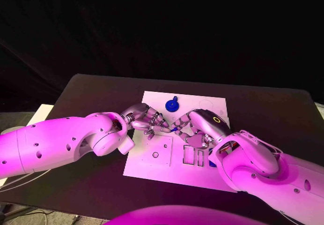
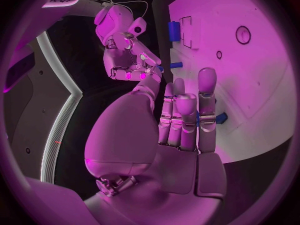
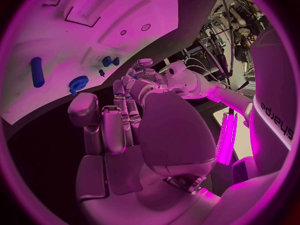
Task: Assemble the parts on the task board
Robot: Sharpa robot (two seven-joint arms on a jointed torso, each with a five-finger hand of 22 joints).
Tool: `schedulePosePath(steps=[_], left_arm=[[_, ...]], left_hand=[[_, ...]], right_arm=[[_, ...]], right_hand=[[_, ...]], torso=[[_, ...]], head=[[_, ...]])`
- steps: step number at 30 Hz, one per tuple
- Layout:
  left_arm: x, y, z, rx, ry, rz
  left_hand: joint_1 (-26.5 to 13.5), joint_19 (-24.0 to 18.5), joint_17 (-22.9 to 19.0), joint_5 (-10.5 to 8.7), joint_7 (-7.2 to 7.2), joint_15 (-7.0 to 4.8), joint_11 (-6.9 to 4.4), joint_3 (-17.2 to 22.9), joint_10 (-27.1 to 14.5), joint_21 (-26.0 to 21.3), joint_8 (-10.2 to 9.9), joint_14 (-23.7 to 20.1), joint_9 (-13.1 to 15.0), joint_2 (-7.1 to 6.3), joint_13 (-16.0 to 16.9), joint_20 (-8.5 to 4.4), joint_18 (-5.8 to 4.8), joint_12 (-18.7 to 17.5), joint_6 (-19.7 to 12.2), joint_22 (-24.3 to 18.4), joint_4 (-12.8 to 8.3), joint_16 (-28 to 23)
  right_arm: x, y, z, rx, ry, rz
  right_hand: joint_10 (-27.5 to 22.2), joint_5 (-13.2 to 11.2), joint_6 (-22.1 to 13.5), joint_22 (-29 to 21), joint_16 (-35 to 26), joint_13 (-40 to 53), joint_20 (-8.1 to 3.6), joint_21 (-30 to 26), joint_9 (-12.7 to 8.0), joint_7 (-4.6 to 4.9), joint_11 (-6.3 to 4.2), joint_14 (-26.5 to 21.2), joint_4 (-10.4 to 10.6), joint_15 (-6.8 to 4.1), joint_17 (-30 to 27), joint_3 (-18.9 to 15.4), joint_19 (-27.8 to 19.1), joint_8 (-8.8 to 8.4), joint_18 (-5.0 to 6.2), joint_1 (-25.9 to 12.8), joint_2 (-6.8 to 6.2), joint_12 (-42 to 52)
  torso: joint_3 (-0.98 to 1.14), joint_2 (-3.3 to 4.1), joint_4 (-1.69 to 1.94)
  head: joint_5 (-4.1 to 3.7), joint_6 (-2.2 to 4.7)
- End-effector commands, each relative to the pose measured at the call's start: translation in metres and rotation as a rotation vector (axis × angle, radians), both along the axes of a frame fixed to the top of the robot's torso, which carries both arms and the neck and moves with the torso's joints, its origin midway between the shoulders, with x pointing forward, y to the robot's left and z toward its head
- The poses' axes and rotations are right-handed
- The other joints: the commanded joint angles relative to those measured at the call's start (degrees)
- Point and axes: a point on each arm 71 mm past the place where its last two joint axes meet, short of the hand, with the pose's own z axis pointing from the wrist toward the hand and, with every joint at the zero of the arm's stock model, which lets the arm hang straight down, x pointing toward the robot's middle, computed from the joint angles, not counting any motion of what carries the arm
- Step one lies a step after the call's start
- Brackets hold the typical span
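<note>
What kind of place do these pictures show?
Probably a robotics lab or test bench. A white task board with cut-out slots and small blue parts lies on a black table, and equipment with cables stands at the right wrist view's edge.

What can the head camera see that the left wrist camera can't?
Head view: the round blue part at the board's far end, and both arms from above. Left wrist view: the palm side of the left hand up close, and a blue block plainly beside the rectangular slots. Both: the white board, and the right hand pinching a small blue peg.
</note>
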Motion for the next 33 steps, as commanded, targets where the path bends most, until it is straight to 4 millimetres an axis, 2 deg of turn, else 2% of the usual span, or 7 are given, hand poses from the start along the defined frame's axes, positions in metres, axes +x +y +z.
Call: schedulePosePath(steps=[1, 16, 33], left_arm=[[-0.0009, -0.0025, 0.0, 0.001, -0.001, -0.004], [0.0007, -0.0005, -0.0008, 0.01, 0.0, 0.001], [0.0019, -0.0005, -0.0005, 0.01, -0.006, 0.006]], left_hand=[[-0.1, 0.4, 0.2, -0.29, -0.49, -0.03, -0.5, -0.5, -0.1, 0.3, 0.5, 0.5, 0.1, 0.32, 0.1, -0.03, -0.59, 0.5, -0.1, 0.1, 0.1, 0.4], [1.1, 0.8, 1.0, -0.28, -0.66, -0.18, -0.68, -1.4, -0.4, 1.0, 1.5, 0.8, 0.4, 1.02, 0.6, -0.19, -0.73, 1.2, -0.4, 0.6, -0.2, 0.9], [1.8, 1.0, 1.4, -0.27, -0.71, -0.24, -0.74, -1.7, -0.5, 1.4, 2.0, 1.0, 0.6, 1.6, 0.8, -0.26, -0.8, 1.5, -0.6, 0.8, -0.3, 1.1]], right_arm=[[-0.0022, 0.0024, 0.0024, 0.009, -0.026, 0.017], [-0.0056, 0.0054, 0.0065, 0.027, -0.056, 0.033], [-0.0087, 0.008, 0.0075, 0.037, -0.041, 0.057]], right_hand=[[0.1, 0.4, 0.3, 0.0, 0.1, -0.1, 0.09, 0.1, 0.1, -0.05, 0.07, 3.0, -0.5, 0.2, 0.1, 0.0, 0.3, 0.18, -0.8, -0.5, -0.16, 0.1], [0.1, 0.4, 0.3, 0.1, 0.2, -0.1, 0.09, 0.1, 0.1, -0.05, 0.07, 3.0, -0.5, 0.2, 0.2, 0.0, 0.4, 0.18, -0.82, -0.5, -0.15, 0.1], [0.1, 0.5, 0.3, 0.1, 0.2, -0.1, 0.09, 0.2, 0.1, -0.04, 0.08, 3.0, -0.5, 0.21, 0.2, 0.0, 0.4, 0.18, -0.83, -0.5, -0.2, 0.1]], torso=[[0.0, -0.02, 0.07], [0.06, 0.03, -0.02], [0.01, -0.04, 0.03]], head=[[0.07, -0.17], [0.13, -0.48], [0.27, -0.89]])
